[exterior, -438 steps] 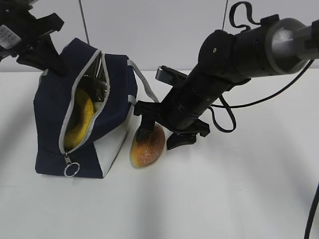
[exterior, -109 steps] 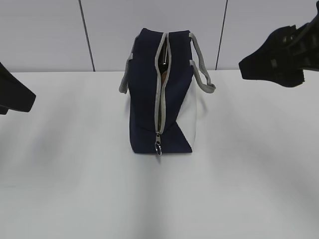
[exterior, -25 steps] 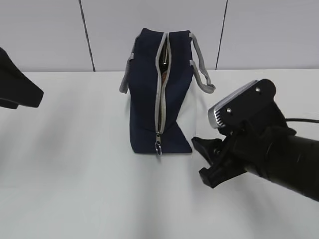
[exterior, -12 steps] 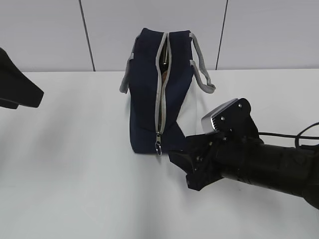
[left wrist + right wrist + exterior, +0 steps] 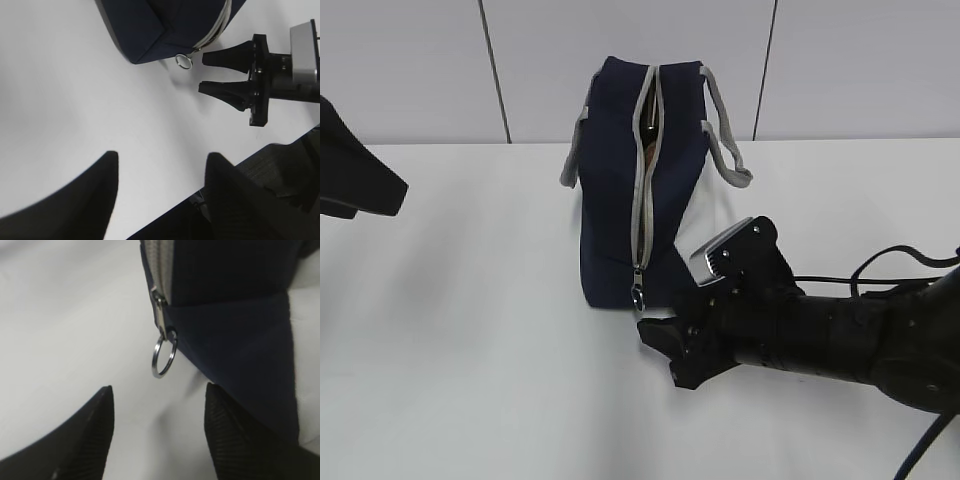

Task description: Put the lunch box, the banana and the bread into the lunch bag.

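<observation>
Both fingers [image 5: 220, 75] parted, empty, near ring pull [image 5: 163, 358]

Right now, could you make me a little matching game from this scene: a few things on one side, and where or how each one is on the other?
Things:
1. lunch bag
2. ring pull
3. right gripper
4. left gripper

States:
A. open, held high over bare table, away from the bag
B. hanging at the bottom end of the zipper
C. standing upright, zipper gaping near the top
D. open, low over the table, fingertips aimed at the ring

Pairs: 1-C, 2-B, 3-D, 4-A
</observation>
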